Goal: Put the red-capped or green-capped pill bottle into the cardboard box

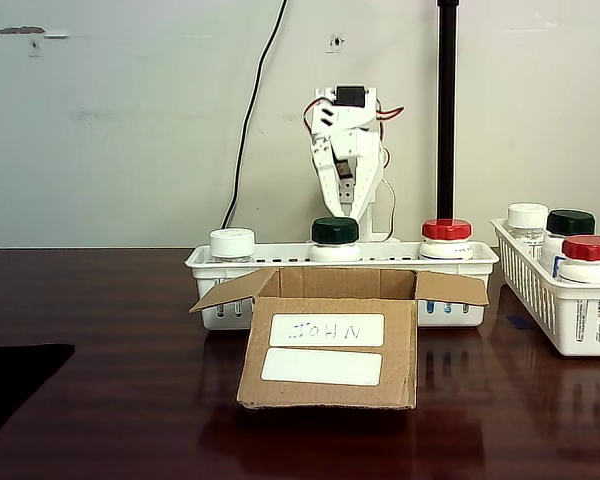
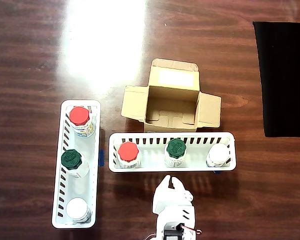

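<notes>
The cardboard box (image 1: 330, 350) (image 2: 171, 104) stands open and empty in the middle of the table, flaps spread, its white labels facing the fixed view. Just behind it, a white slotted basket (image 1: 205, 262) (image 2: 171, 135) holds a red-capped bottle (image 1: 446, 232) (image 2: 128, 151), a green-capped bottle (image 1: 335, 232) (image 2: 176, 148) and a white-capped one (image 1: 232, 243) (image 2: 218, 154). My white gripper (image 1: 355, 200) (image 2: 170, 181) hangs behind this basket, tilted well forward just behind the green cap, about level with the caps. Its fingers look shut with nothing in them.
A second white basket (image 1: 540, 290) (image 2: 57, 150) stands beside the first, holding one red-capped bottle (image 2: 79, 116), one green-capped bottle (image 2: 71, 159) and one white-capped bottle (image 2: 78, 208). A black mat (image 1: 15, 375) (image 2: 285, 75) lies at the table edge. A black pole (image 1: 446, 110) rises behind.
</notes>
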Action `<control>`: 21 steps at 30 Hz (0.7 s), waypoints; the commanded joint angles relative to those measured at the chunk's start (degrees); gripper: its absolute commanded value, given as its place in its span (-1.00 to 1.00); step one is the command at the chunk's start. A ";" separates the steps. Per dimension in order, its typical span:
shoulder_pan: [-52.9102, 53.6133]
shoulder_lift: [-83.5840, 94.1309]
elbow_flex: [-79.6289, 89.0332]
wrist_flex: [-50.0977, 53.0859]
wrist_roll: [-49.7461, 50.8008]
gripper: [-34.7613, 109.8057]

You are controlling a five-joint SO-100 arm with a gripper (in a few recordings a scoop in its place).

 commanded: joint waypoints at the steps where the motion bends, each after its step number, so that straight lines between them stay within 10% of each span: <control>1: -3.43 -3.08 -10.28 2.55 0.18 -0.39; 10: -19.51 -18.28 -16.79 -6.24 -1.58 0.22; 21: -30.15 -50.01 -34.72 -21.18 -6.86 0.25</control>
